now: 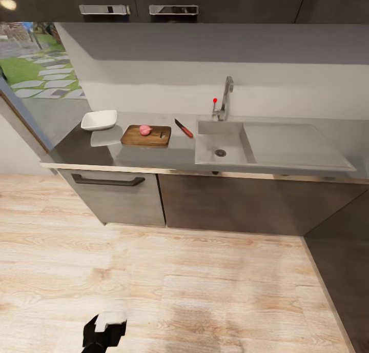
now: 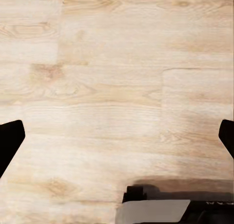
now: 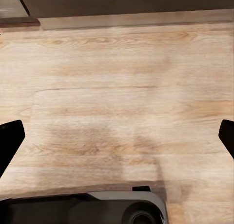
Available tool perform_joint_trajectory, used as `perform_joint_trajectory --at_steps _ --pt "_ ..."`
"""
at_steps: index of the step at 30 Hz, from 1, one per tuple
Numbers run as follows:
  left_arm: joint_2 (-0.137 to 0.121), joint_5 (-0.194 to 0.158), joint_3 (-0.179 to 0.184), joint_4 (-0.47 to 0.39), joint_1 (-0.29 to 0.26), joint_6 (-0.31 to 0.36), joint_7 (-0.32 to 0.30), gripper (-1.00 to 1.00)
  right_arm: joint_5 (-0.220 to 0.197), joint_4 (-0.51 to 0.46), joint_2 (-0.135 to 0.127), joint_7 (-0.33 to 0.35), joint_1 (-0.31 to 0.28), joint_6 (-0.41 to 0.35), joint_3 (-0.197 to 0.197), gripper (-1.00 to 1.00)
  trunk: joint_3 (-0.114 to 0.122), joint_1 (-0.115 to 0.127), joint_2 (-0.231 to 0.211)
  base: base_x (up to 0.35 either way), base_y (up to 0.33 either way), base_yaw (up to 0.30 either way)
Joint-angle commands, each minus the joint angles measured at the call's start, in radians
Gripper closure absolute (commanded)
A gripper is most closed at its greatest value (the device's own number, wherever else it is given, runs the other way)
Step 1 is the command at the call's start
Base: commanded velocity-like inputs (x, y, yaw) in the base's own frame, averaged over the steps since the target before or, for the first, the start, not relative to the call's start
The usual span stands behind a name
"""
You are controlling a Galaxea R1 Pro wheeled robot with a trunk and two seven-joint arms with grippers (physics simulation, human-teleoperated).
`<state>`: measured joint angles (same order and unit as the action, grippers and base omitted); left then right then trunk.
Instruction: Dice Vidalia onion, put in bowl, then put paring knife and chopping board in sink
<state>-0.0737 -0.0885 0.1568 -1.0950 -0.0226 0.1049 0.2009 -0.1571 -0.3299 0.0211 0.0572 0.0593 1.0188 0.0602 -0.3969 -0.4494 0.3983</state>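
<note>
Onion [image 1: 145, 130] sits whole on chopping board [image 1: 146, 136]. Bowl [image 1: 99, 119] just left of board; paring knife [image 1: 183, 128] right of board, lying diagonal, handle nearer sink [image 1: 221, 148]. Both grippers [image 2: 117, 136] [image 3: 117, 136] wide open, holding nothing, over floor.

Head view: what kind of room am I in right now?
A home kitchen, it seems: a grey countertop over dark cabinet fronts, a steel sink with a chrome tap, and a chopping board carrying the Vidalia onion.

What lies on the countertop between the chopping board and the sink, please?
In the head view, the paring knife lies between the chopping board and the sink, on the grey countertop, apart from both.
</note>
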Motion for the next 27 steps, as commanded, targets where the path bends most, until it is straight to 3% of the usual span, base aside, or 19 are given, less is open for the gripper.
perform_joint_trajectory --at_steps 1,3,4,7,8,11,18,23,27 --pt "-0.002 -0.019 0.004 0.020 -0.001 -0.001 0.003 -1.00 -0.010 -0.002 -0.003 0.006 0.000 0.001 0.004 -1.00 -0.001 -0.001 0.002 0.000 0.000 0.000" --pt "-0.004 -0.040 0.003 0.048 -0.001 -0.009 -0.014 -1.00 -0.010 -0.004 -0.007 0.005 0.000 0.001 0.004 -1.00 -0.001 -0.001 0.002 0.000 0.000 0.000" --pt "-0.006 -0.072 0.002 0.098 0.000 -0.025 -0.048 -1.00 -0.011 -0.009 -0.010 0.004 0.000 -0.001 0.003 -1.00 -0.001 -0.001 0.002 0.000 0.000 0.000" --pt "-0.009 -0.091 0.001 0.165 0.000 -0.053 -0.082 -1.00 -0.014 -0.019 -0.018 0.001 0.000 -0.019 0.002 -1.00 -0.001 -0.001 0.002 0.000 0.000 0.000" --pt "-0.010 -0.097 0.001 0.234 0.000 -0.069 -0.095 -1.00 -0.015 -0.051 -0.028 -0.001 0.000 -0.065 0.002 -1.00 -0.001 -0.001 0.002 0.000 0.000 0.000" --pt "-0.011 -0.100 0.001 0.297 0.000 -0.097 -0.100 -1.00 -0.016 -0.072 -0.033 -0.001 0.001 -0.112 0.002 -1.00 -0.001 -0.001 0.002 0.000 0.000 0.000" --pt "-0.012 -0.103 -0.001 0.399 0.000 -0.126 -0.104 -1.00 -0.021 -0.080 -0.031 -0.001 0.001 -0.124 0.001 -1.00 -0.001 -0.001 0.002 0.000 0.000 0.000" --pt "-0.007 -0.104 -0.002 0.436 0.000 -0.128 -0.104 -1.00 -0.093 -0.077 -0.030 -0.005 0.001 -0.119 0.000 -1.00 0.005 -0.001 0.002 0.000 0.000 0.000" --pt "-0.006 -0.104 -0.002 0.447 0.000 -0.128 -0.104 -1.00 -0.110 -0.072 -0.031 -0.006 0.001 -0.120 0.000 -1.00 0.011 -0.001 0.002 0.000 0.000 0.000"
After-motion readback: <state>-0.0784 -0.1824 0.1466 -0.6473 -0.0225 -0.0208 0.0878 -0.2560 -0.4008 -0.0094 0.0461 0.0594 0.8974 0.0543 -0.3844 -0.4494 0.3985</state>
